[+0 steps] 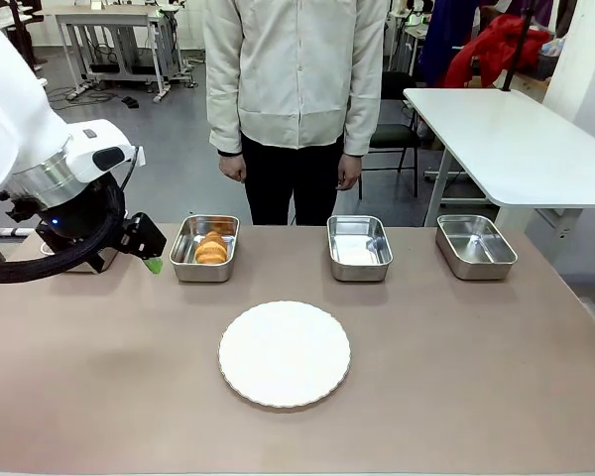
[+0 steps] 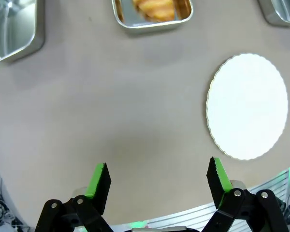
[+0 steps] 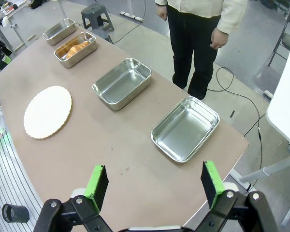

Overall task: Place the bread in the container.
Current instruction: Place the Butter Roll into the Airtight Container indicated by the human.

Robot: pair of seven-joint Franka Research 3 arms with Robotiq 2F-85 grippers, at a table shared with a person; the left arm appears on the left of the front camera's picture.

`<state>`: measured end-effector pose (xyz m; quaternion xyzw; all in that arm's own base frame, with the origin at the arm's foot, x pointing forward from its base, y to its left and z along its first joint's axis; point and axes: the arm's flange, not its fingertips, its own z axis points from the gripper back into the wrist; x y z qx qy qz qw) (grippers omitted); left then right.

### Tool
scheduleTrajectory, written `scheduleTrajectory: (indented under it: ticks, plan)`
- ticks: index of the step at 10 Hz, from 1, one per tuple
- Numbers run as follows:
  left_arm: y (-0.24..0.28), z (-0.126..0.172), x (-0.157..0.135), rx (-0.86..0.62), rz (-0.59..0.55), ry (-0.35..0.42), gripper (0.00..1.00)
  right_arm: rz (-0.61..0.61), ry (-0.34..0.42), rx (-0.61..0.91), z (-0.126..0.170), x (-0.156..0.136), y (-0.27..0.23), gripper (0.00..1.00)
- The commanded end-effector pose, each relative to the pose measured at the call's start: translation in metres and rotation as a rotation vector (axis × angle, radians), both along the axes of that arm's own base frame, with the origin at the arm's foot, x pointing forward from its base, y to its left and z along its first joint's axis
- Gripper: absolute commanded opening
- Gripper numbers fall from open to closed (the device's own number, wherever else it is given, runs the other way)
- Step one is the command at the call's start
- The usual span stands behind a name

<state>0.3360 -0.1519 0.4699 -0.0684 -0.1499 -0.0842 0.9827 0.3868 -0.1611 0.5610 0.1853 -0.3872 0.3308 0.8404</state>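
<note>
A: Four steel trays in a row along the far side of the brown table [image 1: 456, 397]. Bread [image 1: 211, 248], a golden-brown croissant, lying inside the container [image 1: 204, 248], the left tray of the three in the front view. Also seen from the left wrist at the top edge, bread [image 2: 157, 8] slightly blurred inside the container [image 2: 152, 23].

B: And elsewhere on the table?

A: Round white plate [image 1: 285, 353] near the middle, nearer than the trays, bare. Middle tray [image 1: 359, 247] and right tray [image 1: 475, 245] holding nothing. Fourth tray [image 3: 59, 31] at the far end of the row in the right wrist view, just past the container.

B: Grippers?

A: Left gripper [image 2: 158, 176] up over bare tabletop, well apart from the container, jaws wide apart, gripping nothing. Right gripper [image 3: 155, 184] above the table's right end near the right tray, jaws likewise spread wide and empty.

B: Anyone there?

A: Person [image 1: 296, 89] standing at the far side, arms hanging, hands free.
</note>
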Motion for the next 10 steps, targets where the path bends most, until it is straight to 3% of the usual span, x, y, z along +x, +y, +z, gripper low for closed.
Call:
scheduleTrajectory:
  ticks: [1,2,10]
  plan:
    - [0.003,-0.018,-0.005,0.021,-0.027,0.04,1.0,0.017,-0.027,0.011,0.001,0.002,-0.001,1.0]
    - [0.0,0.0,0.0,0.0,0.0,0.0,1.0,0.017,-0.027,0.011,0.001,0.002,-0.001,1.0]
    - [0.0,0.0,0.0,0.0,0.0,0.0,1.0,0.017,-0.027,0.011,0.001,0.002,-0.001,1.0]
